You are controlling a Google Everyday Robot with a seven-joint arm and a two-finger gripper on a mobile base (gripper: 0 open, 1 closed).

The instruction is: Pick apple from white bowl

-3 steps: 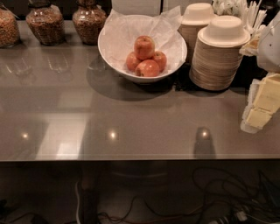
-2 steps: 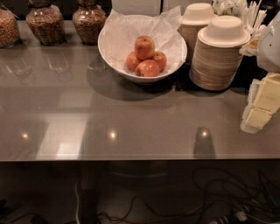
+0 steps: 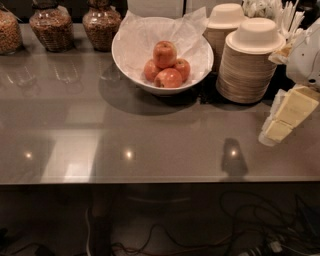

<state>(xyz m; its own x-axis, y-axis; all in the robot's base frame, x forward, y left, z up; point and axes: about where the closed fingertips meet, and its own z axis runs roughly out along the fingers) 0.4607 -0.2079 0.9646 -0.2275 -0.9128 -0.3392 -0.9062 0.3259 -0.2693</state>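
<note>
The white bowl (image 3: 126, 62), lined with crinkled white paper, stands at the back middle of the grey table (image 3: 150, 135). It holds several apples. The apple (image 3: 165, 53), orange-red with a paler blush, lies on top of the red ones. My gripper (image 3: 286, 117) hangs at the right edge of the view, above the table and well to the right of the bowl, with nothing seen in it. Its white arm (image 3: 310, 57) reaches in from the right.
Two stacks of beige disposable bowls (image 3: 250, 65) stand between the white bowl and my gripper. Glass jars of grain (image 3: 49, 25) line the back left. White utensils (image 3: 280, 15) stick up at the back right. The table's front edge runs across the lower view, with cables beneath it.
</note>
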